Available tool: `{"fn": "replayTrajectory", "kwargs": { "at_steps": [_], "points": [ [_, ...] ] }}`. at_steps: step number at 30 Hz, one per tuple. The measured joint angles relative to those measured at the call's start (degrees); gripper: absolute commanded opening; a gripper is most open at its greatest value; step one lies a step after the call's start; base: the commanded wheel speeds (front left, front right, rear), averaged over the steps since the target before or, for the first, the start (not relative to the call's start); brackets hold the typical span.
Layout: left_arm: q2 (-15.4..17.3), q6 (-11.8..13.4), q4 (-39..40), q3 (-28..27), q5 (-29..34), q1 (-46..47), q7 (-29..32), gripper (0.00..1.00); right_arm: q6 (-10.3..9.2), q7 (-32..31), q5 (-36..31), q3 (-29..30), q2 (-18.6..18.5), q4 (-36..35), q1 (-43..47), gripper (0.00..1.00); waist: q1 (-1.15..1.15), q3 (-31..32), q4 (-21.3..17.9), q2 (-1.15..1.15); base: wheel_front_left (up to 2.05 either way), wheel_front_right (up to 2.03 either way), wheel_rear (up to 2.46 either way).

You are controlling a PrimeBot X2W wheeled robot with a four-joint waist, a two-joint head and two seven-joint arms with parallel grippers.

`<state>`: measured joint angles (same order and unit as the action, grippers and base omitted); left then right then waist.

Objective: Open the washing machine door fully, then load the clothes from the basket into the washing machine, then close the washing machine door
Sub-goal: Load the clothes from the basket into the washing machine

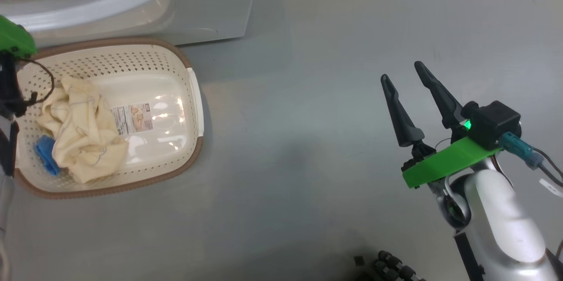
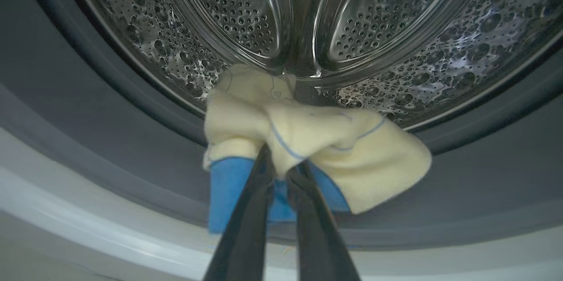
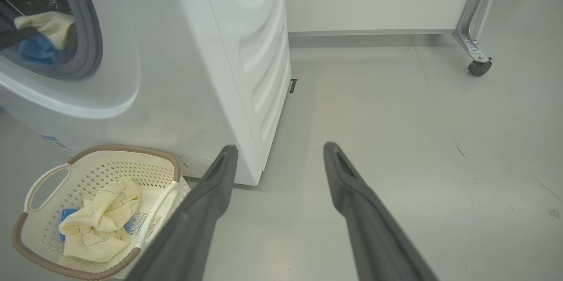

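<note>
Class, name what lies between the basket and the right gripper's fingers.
Nothing: in the head view, bare grey floor separates the basket from the right gripper.

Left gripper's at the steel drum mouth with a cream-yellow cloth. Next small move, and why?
Probably push the left gripper a little deeper into the shiny steel drum before opening: its fingers look shut on the cream-yellow, blue-trimmed cloth, which hangs over the grey door gasket, not inside yet.
</note>
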<state>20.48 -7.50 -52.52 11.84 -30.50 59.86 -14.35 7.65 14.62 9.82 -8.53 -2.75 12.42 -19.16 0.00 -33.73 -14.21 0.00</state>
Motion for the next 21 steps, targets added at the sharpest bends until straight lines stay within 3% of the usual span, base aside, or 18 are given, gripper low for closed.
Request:
{"fn": "replayTrajectory", "kwargs": {
  "at_steps": [6,10,21],
  "points": [
    [0.8,0.3,7.5,-0.6,0.6,-0.3,0.0,0.0,0.0,0.0,0.2,-1.2,0.0,0.0,0.0,1.0,0.0,-1.1,0.0,0.0,0.0,0.0,0.0],
    [3.1,0.5,9.9,-0.3,2.1,0.8,1.7,0.0,0.0,0.0,0.4,-1.5,0.0,-0.2,0.0,1.0,0.0,-2.7,-0.4,0.0,0.0,0.0,0.0],
    [10.7,0.5,12.8,3.4,6.9,17.8,13.0,0.0,0.0,0.0,3.5,-2.5,0.0,-1.8,-2.8,1.0,0.01,-10.2,-2.5,0.0,0.0,0.0,0.0]
  ]
}}
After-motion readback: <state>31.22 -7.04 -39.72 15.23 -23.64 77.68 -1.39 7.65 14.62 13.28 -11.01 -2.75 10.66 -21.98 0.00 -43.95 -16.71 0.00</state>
